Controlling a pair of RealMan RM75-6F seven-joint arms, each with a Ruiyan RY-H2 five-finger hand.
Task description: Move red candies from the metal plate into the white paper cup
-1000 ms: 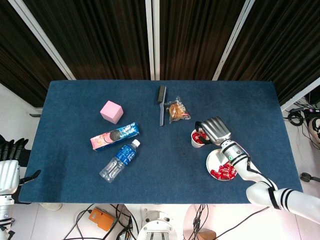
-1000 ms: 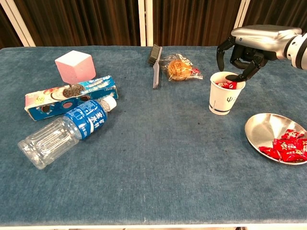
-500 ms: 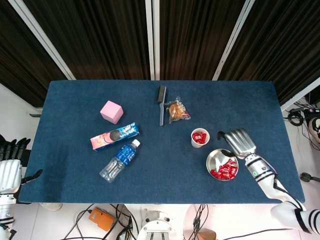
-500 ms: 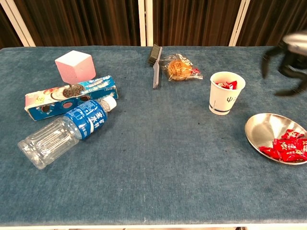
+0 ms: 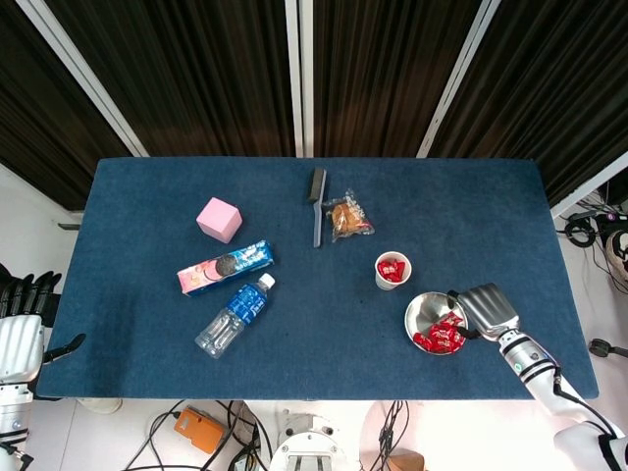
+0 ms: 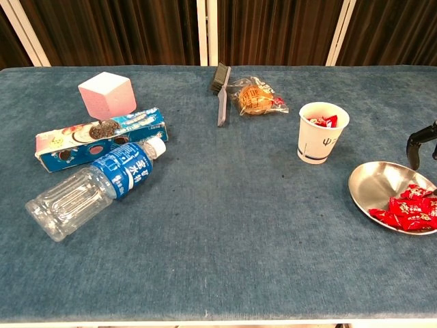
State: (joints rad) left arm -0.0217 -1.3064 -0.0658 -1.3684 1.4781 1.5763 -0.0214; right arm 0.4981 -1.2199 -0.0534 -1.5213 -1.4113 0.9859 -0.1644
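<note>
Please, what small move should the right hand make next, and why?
Probably lower the right hand onto the red candies and pinch one. It hovers at the metal plate holding nothing visible; many candies remain there, while the white paper cup holds only a few.

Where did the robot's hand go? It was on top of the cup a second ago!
The right hand left the white paper cup and swung back toward the robot, to the round metal plate; it now sits at the plate's right edge beside the red candies, holding nothing that shows. Candies already lie in the cup. The left hand, cup, plate and the other things stayed put.
</note>
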